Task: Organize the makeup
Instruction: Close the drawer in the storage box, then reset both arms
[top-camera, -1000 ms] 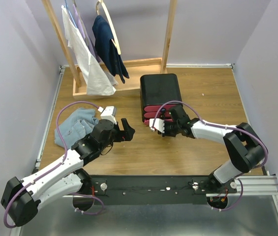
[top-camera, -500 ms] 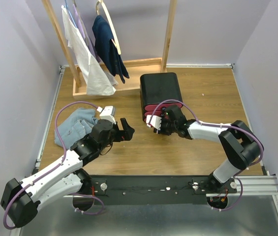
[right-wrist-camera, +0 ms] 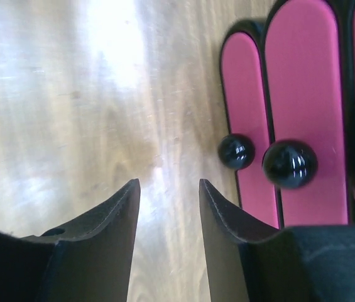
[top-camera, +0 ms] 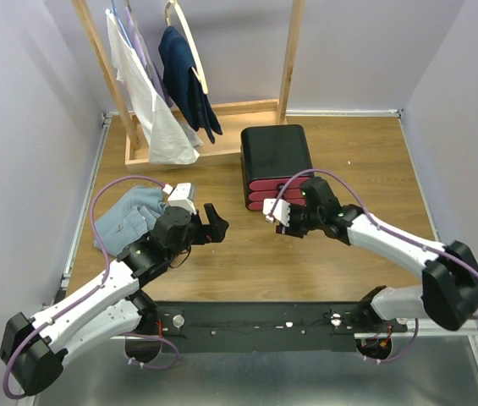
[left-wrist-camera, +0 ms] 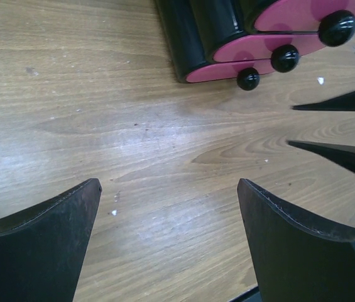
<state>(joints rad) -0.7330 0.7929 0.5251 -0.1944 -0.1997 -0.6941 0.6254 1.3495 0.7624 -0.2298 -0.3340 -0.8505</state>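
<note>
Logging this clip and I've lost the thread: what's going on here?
Neither arm is holding anything. The right gripper hangs just in front of the black box, beside the knobs of its three pink drawers, with its jaws open. The left gripper hovers over the table, jaws wide open, pointing toward the box. The drawers look closed. No makeup is in view. A light blue cloth lies at the left.

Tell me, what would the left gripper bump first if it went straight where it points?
Probably the wooden table, since the open left gripper seems tilted down at bare wood. If it skimmed level, the black box with pink drawers comes next, though depth is hard to judge.
</note>
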